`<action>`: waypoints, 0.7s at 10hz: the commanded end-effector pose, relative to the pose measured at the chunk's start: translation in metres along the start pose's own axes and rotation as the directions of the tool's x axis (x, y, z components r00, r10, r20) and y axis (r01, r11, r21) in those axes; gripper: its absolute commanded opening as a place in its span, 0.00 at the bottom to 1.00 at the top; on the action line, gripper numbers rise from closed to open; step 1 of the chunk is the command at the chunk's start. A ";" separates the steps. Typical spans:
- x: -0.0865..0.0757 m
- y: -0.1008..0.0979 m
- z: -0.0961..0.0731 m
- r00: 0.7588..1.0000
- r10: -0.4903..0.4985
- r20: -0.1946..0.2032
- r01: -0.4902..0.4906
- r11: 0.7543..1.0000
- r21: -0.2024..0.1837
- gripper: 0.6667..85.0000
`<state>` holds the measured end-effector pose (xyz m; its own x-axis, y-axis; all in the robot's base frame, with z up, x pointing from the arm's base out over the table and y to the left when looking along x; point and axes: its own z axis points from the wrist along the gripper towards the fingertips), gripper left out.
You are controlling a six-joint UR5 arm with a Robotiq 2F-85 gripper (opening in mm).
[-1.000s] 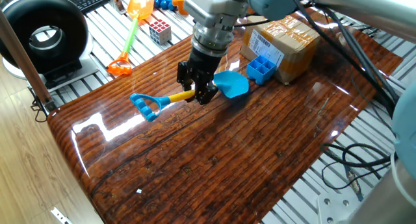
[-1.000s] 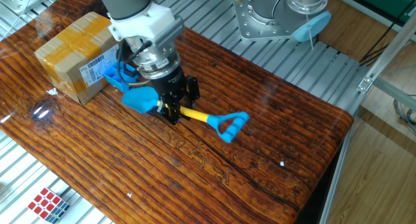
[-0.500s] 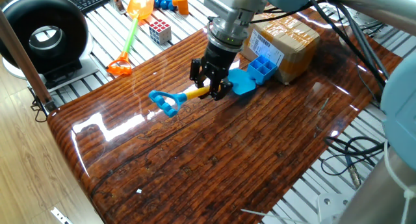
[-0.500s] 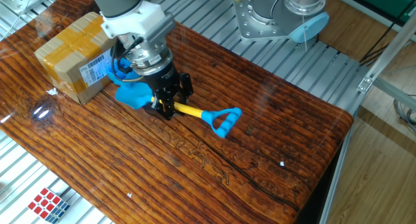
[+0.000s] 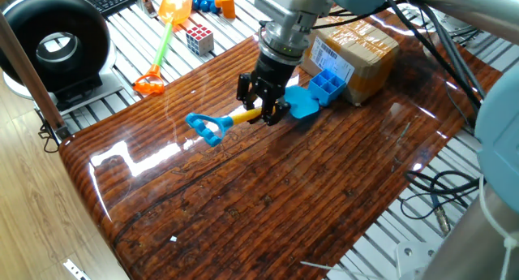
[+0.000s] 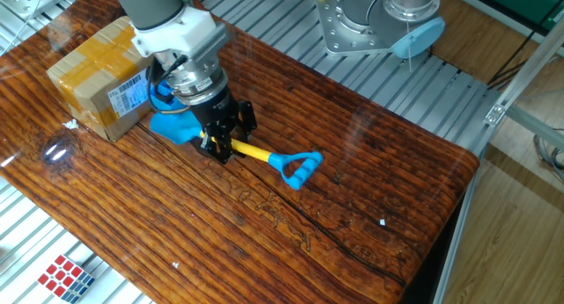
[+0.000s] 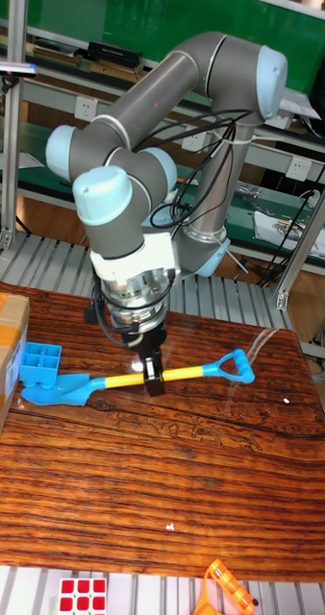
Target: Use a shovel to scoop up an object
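Glossy wooden bench (image 5: pixel 268 199): your end effector (image 5: pixel 261 113) clamps the shovel (image 7: pixel 134 379) mid-shaft; light, stiff plastic, probably slippery, blade touching the object (image 7: pixel 39 362).

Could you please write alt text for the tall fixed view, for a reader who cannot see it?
A grey robot arm's pincer grips the yellow shaft of a blue shovel held over a wooden table. Its blade sits beside a small blue block next to a cardboard box.

Cardboard box (image 5: pixel 357 54) directly behind block (image 5: pixel 326 84)
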<state>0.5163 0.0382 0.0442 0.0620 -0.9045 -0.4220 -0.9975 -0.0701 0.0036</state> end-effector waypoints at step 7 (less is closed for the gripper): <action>-0.015 -0.006 0.006 0.992 0.121 0.040 -0.119 0.992 -0.044 0.00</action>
<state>0.5177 0.0447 0.0382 -0.0210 -0.9005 -0.4344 -0.9976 -0.0099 0.0686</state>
